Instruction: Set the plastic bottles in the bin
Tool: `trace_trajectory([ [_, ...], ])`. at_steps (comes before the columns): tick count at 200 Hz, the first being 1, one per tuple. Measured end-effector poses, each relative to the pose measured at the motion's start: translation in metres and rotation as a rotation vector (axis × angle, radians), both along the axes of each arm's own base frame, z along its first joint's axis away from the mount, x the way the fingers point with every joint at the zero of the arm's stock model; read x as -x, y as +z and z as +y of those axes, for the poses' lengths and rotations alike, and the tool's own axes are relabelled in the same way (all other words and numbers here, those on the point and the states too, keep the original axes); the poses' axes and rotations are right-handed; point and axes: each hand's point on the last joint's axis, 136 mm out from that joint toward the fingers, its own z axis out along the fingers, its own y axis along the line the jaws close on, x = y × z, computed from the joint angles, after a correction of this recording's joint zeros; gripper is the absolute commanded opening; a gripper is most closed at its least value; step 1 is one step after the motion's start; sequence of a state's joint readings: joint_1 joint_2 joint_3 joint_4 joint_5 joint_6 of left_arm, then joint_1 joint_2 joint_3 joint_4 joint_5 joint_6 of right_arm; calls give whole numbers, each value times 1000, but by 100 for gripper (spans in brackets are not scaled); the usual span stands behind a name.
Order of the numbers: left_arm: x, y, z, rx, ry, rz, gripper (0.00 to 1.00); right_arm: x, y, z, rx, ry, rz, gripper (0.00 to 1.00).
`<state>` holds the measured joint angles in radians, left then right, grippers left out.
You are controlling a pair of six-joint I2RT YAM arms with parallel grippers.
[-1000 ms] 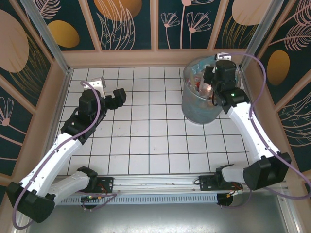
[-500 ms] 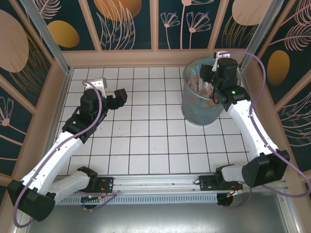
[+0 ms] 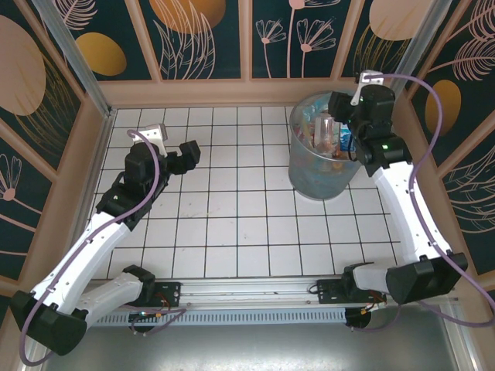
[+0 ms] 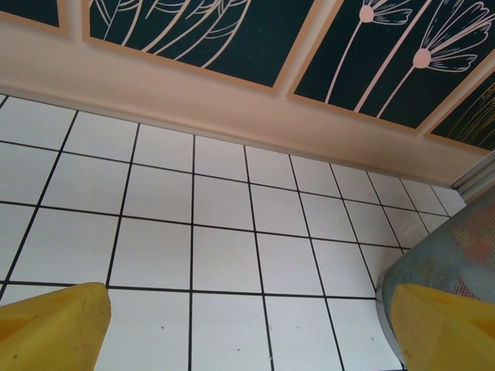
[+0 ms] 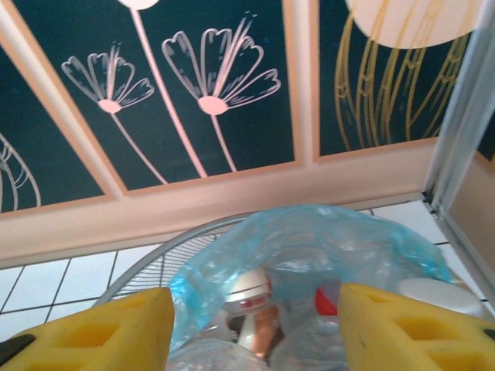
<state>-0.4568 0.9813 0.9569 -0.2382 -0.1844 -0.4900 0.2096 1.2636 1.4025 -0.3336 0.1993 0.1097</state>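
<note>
The bin, grey wire mesh lined with a light-blue bag, stands at the back right of the tiled floor. Several plastic bottles lie inside it. From the right wrist camera I look down on one with a white cap and on a red cap. My right gripper hovers over the bin's far rim. Its yellow fingers stand apart, so the right gripper is open and holds nothing. My left gripper is open above bare tiles at the left, and between its fingers the left gripper holds nothing.
Patterned walls with a wooden base ledge close the floor at the back and sides. The bin's mesh side shows at the right edge of the left wrist view. White tiles lie between the two arms.
My right gripper has opened and lifted out of the bin, drawing back toward the far right rim. The left arm has stayed where it was.
</note>
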Motion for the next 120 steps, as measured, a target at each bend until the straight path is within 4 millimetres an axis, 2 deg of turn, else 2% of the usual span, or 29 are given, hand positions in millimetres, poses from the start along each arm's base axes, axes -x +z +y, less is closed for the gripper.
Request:
trace_trajectory([
  [17,0,-1,0,-1,0,2,93,1,-12,-14,8,-38,19,52],
  [50,-1,-3,-1,-4,-1,9,93,-2,-52,-29,10,-69,93,48],
  [75,-2,-4,-1,-5,-1,11,93,-4,-53,-24,-2,-43,80,50],
  [105,-2,-4,0,-10,6,9,94,-2,-51,-24,-2,-37,93,63],
  [120,-3,-4,2,-19,16,6,95,-1,-39,-25,-2,-38,80,69],
])
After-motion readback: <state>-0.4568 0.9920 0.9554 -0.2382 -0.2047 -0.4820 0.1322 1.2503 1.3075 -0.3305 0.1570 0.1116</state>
